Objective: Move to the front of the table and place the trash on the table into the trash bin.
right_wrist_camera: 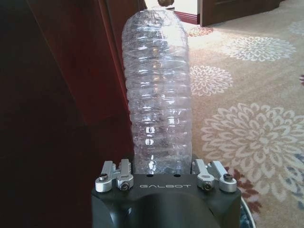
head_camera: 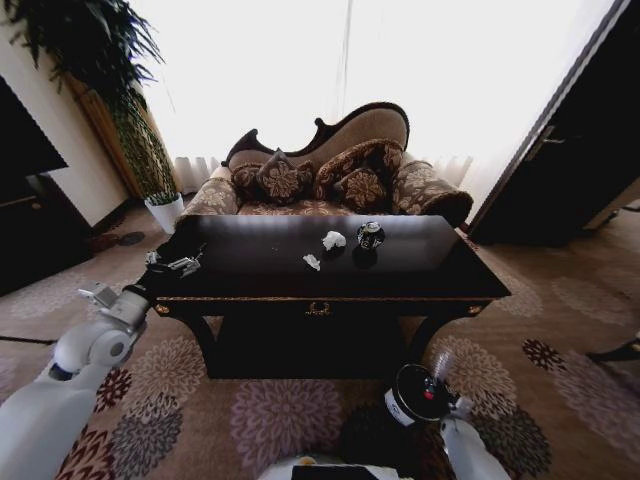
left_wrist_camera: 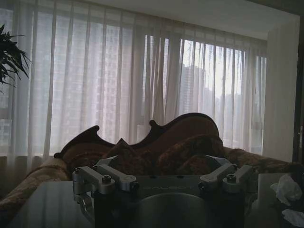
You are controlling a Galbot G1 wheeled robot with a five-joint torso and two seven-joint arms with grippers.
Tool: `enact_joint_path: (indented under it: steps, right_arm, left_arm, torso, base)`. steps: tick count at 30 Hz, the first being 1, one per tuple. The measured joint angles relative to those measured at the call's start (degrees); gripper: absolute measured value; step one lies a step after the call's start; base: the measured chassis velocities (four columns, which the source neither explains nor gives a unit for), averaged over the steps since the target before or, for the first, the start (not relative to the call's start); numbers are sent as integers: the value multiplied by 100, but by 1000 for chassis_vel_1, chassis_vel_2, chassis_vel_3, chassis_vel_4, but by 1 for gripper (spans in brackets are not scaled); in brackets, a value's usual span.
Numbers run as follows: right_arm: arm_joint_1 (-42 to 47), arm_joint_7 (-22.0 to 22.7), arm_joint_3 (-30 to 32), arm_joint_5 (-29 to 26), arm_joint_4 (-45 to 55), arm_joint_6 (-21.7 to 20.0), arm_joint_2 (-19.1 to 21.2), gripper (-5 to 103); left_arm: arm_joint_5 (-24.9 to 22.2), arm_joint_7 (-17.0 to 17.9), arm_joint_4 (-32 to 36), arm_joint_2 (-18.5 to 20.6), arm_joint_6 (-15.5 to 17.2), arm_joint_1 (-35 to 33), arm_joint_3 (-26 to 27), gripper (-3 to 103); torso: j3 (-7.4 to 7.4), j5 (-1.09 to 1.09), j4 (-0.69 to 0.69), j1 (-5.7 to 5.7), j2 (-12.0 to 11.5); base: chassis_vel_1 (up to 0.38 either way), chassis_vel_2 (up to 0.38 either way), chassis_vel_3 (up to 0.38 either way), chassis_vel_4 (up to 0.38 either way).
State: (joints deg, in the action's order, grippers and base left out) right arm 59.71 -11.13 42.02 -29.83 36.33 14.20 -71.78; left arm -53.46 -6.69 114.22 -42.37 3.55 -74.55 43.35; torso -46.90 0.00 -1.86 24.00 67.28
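The dark glossy table (head_camera: 250,285) stands straight ahead of me. On its top lie two white paper wads (head_camera: 333,240) (head_camera: 312,262) and a small dark shiny can (head_camera: 370,236). Both wads (left_wrist_camera: 286,187) also show in the left wrist view. My left gripper (head_camera: 175,263) hovers open at the table's left end with nothing in it. Low beside the table front, my right gripper (right_wrist_camera: 161,166) is opening around a clear ribbed plastic bottle (right_wrist_camera: 156,95). Its wrist (head_camera: 418,395) hangs over a dark round shape (head_camera: 370,440) on the carpet, apparently the trash bin.
A patterned brown sofa (head_camera: 330,185) stands behind the table before bright curtains. A potted plant in a white pot (head_camera: 165,212) is at the back left. Dark furniture (head_camera: 30,210) lines the left wall and a door (head_camera: 570,160) the right. Flowered carpet (head_camera: 560,360) lies open on both sides.
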Motion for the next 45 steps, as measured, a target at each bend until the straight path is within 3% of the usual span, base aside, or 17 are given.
enact_joint_path:
  steps: [4, 5, 9, 11, 14, 27, 35, 41, 45]
  right_arm:
    - [42, 1, 42, 2, 46, -3, -60, 64]
    - [42, 1, 42, 2, 46, -3, -60, 64]
    - [95, -8, 65, 16, 84, -4, -72, 86]
    - [113, -8, 68, 17, 104, -5, -71, 86]
    - [249, -5, 80, 21, 295, -15, -60, 98]
    - [1550, 90, 253, 215, 1914, 160, -306, 100]
    - [3212, 504, 531, 107, 4999, -113, -683, 100]
    - [4205, 659, 577, 205, 6374, 1, -942, 100]
    - [4433, 687, 607, 251, 6763, 35, -1008, 100]
  left_arm:
    - [0, 2, 0, 0, 0, 0, 0, 100]
    - [0, 2, 0, 0, 0, 0, 0, 100]
    - [-1, 2, 0, 0, 0, 0, 0, 100]
    - [0, 2, 0, 0, 1, 0, 0, 100]
    - [0, 2, 0, 0, 0, 0, 0, 100]
    - [0, 3, 0, 0, 0, 0, 0, 100]
    - [0, 3, 1, 0, 0, 1, 0, 100]
    - [0, 3, 1, 0, 1, 1, -1, 100]
    - [0, 3, 1, 0, 1, 1, -1, 100]
  torso:
    - [0, 0, 0, 0, 0]
    - [0, 0, 0, 0, 0]
    - [0, 0, 0, 0, 0]
    - [0, 0, 0, 0, 0]
    - [1, 0, 0, 0, 0]
    - [1, 1, 0, 0, 0]
    - [1, -2, 1, -1, 1]
    - [1, 0, -2, -1, 1]
    - [1, -1, 0, -1, 2]
  base:
    - [0, 0, 0, 0]
    - [0, 0, 0, 0]
    - [0, 0, 0, 0]
    - [0, 0, 0, 0]
    - [0, 0, 0, 0]
    - [0, 0, 0, 0]
    - [0, 0, 0, 0]
    - [0, 0, 0, 0]
    - [0, 0, 0, 0]
